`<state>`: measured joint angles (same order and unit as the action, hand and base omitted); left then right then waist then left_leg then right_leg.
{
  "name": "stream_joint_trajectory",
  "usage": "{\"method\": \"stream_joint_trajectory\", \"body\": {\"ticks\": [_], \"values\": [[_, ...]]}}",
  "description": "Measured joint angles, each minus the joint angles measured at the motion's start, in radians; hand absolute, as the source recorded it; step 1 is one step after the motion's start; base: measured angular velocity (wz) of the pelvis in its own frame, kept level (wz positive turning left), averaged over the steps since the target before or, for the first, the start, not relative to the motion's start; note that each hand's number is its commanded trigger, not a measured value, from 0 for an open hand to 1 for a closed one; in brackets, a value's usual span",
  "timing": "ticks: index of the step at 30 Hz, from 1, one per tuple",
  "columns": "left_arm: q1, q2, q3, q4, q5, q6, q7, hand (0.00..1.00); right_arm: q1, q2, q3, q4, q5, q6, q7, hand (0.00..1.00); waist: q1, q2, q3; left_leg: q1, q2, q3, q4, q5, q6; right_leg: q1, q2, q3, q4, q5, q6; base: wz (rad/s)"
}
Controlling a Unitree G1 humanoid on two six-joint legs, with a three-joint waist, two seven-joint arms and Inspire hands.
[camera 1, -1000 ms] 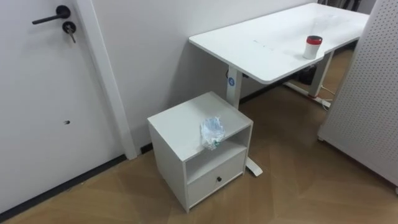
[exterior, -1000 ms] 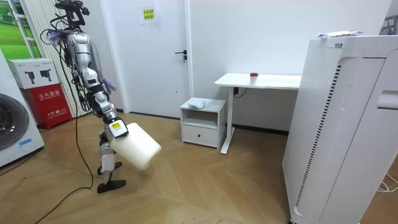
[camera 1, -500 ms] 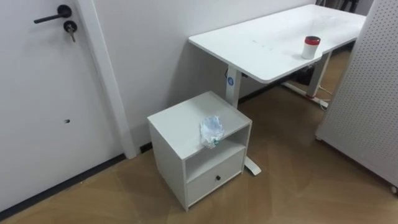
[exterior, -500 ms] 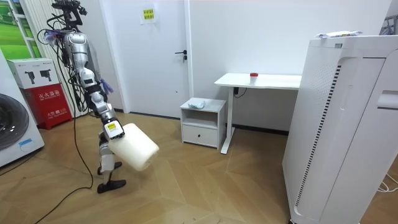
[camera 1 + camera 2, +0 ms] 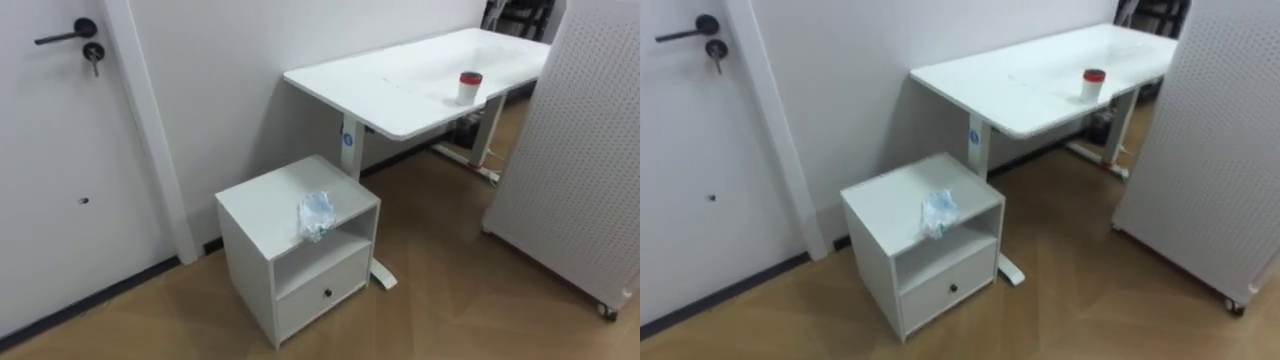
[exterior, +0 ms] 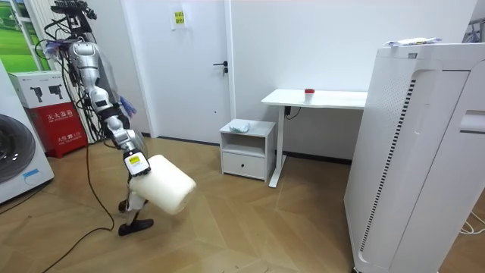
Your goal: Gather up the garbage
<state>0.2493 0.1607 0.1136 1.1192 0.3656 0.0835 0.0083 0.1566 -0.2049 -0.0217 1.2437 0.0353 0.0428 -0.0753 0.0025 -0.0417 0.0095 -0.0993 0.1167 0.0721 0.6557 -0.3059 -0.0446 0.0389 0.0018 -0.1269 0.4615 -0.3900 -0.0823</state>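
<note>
The garbage is not picked yet: it lies at the front edge of the cabinet point(image 5: 268, 196) top, well apart from the robot, whose right hand point(image 6: 135, 160) holds a bin point(image 6: 171, 188).

White door point(image 5: 60, 150) at left, dark lever handle point(image 5: 58, 34). Low white cabinet point(image 5: 262, 200) against the wall beside it: open shelf above, one drawer point(image 5: 320, 293) below. Long white table point(image 5: 400, 85) just right of the cabinet; red-lidded cup point(image 5: 468, 87) upright near its front edge. Perforated white panel point(image 5: 580, 150) far right. Herringbone wood floor point(image 5: 450, 290). Washing machine point(image 6: 15, 163) and red box point(image 6: 57, 114) at the room view's left.
</note>
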Motion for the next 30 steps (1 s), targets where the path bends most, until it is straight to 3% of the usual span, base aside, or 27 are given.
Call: {"method": "stream_joint_trajectory", "body": {"ticks": [1,2,4,5,7,8,9,10,11,13,15,16,17,18,20,22,23,25,27,28,29,30], "values": [[-0.001,0.000,0.000,0.000,0.000,0.000,0.000,0.00,0.001,-0.001,0.000,0.000,0.006,0.001,-0.001,1.00,0.001,-0.002,0.0003,-0.017,-0.008,-0.004,0.007,0.000,0.001,0.000,0.002,0.016,0.010,-0.006,-0.007,0.26],[-0.007,-0.002,-0.011,0.000,0.001,0.000,0.000,0.00,0.007,-0.007,-0.001,0.002,0.008,0.002,-0.005,1.00,-0.009,-0.005,0.0002,-0.059,-0.052,-0.002,0.001,-0.012,0.014,-0.006,0.003,0.050,0.014,-0.013,-0.014,0.32],[-0.008,-0.005,-0.039,-0.005,0.000,-0.002,0.001,0.00,0.000,-0.026,0.000,0.004,0.007,0.013,-0.010,1.00,0.008,-0.011,-0.0025,-0.158,-0.152,0.012,-0.082,0.002,0.027,-0.011,-0.011,0.107,0.008,-0.022,-0.019,-0.03],[-0.005,-0.004,-0.039,-0.005,0.000,-0.001,0.001,0.00,-0.005,-0.029,0.000,0.005,0.007,0.013,-0.013,1.00,0.009,-0.008,-0.0007,-0.179,-0.167,0.018,-0.122,0.022,0.038,-0.005,-0.011,0.114,0.001,-0.022,-0.017,-0.40],[0.012,0.007,-0.037,0.001,-0.001,0.001,0.008,0.00,-0.005,-0.029,0.002,0.006,-0.010,0.015,-0.022,1.00,0.020,-0.005,0.0011,-0.227,-0.174,0.034,-0.263,0.163,0.057,0.028,-0.014,0.135,-0.024,-0.039,-0.016,-0.50],[0.016,0.009,-0.037,0.001,0.000,0.001,0.009,0.00,0.000,-0.030,0.003,0.005,-0.014,0.015,-0.022,1.00,0.022,-0.010,-0.0021,-0.227,-0.175,0.031,-0.288,0.200,0.059,0.040,-0.016,0.147,-0.033,-0.045,-0.012,-0.52],[0.018,0.009,-0.037,0.001,-0.001,-0.005,0.010,0.00,0.015,-0.033,0.011,0.001,-0.016,0.017,-0.021,1.00,0.028,-0.017,-0.0075,-0.226,-0.180,0.036,-0.305,0.255,0.069,0.054,-0.023,0.164,-0.041,-0.054,0.005,-0.33],[0.020,0.008,-0.038,0.001,-0.002,-0.019,0.010,0.00,0.026,-0.035,0.012,-0.004,-0.016,0.021,-0.016,1.00,0.026,-0.023,-0.0107,-0.221,-0.186,0.053,-0.291,0.268,0.109,0.067,-0.033,0.169,-0.057,-0.064,0.018,-0.28],[0.016,0.008,-0.038,0.000,-0.002,-0.026,0.011,0.00,0.029,-0.034,0.015,-0.004,-0.015,0.024,-0.015,1.00,0.026,-0.030,-0.0157,-0.222,-0.186,0.064,-0.274,0.260,0.121,0.072,-0.037,0.168,-0.065,-0.066,0.023,-0.25],[0.000,0.009,-0.036,-0.001,-0.002,-0.043,0.013,0.00,0.020,-0.031,0.014,-0.006,-0.018,0.024,-0.015,1.00,0.024,-0.042,-0.0061,-0.224,-0.183,0.086,-0.200,0.207,0.138,0.097,-0.053,0.152,-0.088,-0.052,0.056,-0.39],[-0.013,0.010,-0.037,0.000,-0.003,-0.048,0.023,0.00,-0.005,-0.031,0.020,-0.007,-0.030,0.024,-0.017,1.00,0.022,-0.048,0.0037,-0.248,-0.175,0.088,-0.101,0.172,0.144,0.127,-0.069,0.158,-0.114,-0.046,0.066,-0.42],[-0.022,0.010,-0.037,0.001,-0.011,-0.050,0.025,0.00,-0.019,-0.032,0.026,-0.014,-0.036,0.024,-0.018,1.00,0.027,-0.048,0.0149,-0.297,-0.174,0.096,-0.012,0.149,0.142,0.155,-0.073,0.176,-0.121,-0.047,0.067,-0.33],[-0.022,0.008,-0.038,0.001,-0.015,-0.055,0.024,0.00,-0.016,-0.034,0.030,-0.020,-0.033,0.025,-0.019,1.00,0.030,-0.044,0.0064,-0.303,-0.178,0.090,-0.023,0.140,0.136,0.158,-0.072,0.187,-0.116,-0.052,0.068,-0.09],[-0.036,0.006,-0.038,0.001,-0.019,-0.062,0.019,0.00,-0.013,-0.040,0.037,-0.031,-0.033,0.038,-0.019,1.00,0.028,-0.042,-0.0106,-0.304,-0.181,0.085,-0.081,0.123,0.149,0.150,-0.071,0.178,-0.081,-0.075,0.072,0.07],[-0.055,0.013,-0.037,0.002,-0.021,-0.067,0.025,0.00,-0.017,-0.031,0.041,-0.048,-0.050,0.052,-0.021,1.00,0.041,-0.057,-0.0115,-0.297,-0.201,0.095,-0.055,0.078,0.153,0.099,-0.097,0.160,0.043,-0.110,0.106,0.07],[-0.083,0.014,-0.039,0.005,-0.022,-0.071,0.036,0.00,-0.036,-0.033,0.042,-0.052,-0.054,0.053,-0.035,1.00,0.065,-0.066,-0.0083,-0.288,-0.203,0.114,-0.036,0.054,0.174,0.030,-0.120,0.136,0.195,-0.094,0.139,-0.18],[-0.092,0.014,-0.039,0.007,-0.022,-0.071,0.049,0.00,-0.048,-0.031,0.041,-0.072,-0.046,0.053,-0.044,1.00,0.079,-0.069,-0.0068,-0.275,-0.203,0.125,-0.027,0.038,0.180,-0.008,-0.136,0.116,0.289,-0.062,0.163,-0.20],[-0.104,0.018,-0.046,0.004,-0.022,-0.071,0.057,0.00,-0.068,-0.027,0.042,-0.086,-0.035,0.040,-0.047,1.00,0.078,-0.063,-0.0070,-0.253,-0.203,0.127,-0.034,0.021,0.189,-0.054,-0.157,0.078,0.398,0.023,0.163,-0.06],[-0.117,0.019,-0.051,0.002,-0.022,-0.088,0.077,0.00,-0.094,-0.027,0.042,-0.092,-0.013,0.023,-0.048,1.00,0.087,-0.049,-0.0005,-0.212,-0.197,0.125,-0.055,0.002,0.193,-0.117,-0.171,0.061,0.521,0.176,0.154,-0.08],[-0.120,0.019,-0.053,0.001,-0.022,-0.090,0.080,0.00,-0.098,-0.026,0.042,-0.094,0.001,0.017,-0.047,1.00,0.088,-0.046,0.0008,-0.202,-0.195,0.121,-0.060,-0.005,0.193,-0.128,-0.172,0.056,0.541,0.218,0.150,-0.12],[-0.121,0.021,-0.064,0.000,-0.022,-0.091,0.091,0.00,-0.099,-0.026,0.050,-0.106,0.035,0.004,-0.043,1.00,0.090,-0.039,0.0015,-0.182,-0.190,0.116,-0.077,-0.012,0.195,-0.158,-0.177,0.042,0.575,0.255,0.149,-0.16],[-0.127,0.022,-0.081,-0.004,-0.023,-0.092,0.104,0.00,-0.101,-0.026,0.063,-0.121,0.081,-0.011,-0.044,1.00,0.091,-0.028,0.0098,-0.166,-0.176,0.117,-0.086,-0.018,0.195,-0.206,-0.174,0.031,0.606,0.221,0.144,-0.21]]}}
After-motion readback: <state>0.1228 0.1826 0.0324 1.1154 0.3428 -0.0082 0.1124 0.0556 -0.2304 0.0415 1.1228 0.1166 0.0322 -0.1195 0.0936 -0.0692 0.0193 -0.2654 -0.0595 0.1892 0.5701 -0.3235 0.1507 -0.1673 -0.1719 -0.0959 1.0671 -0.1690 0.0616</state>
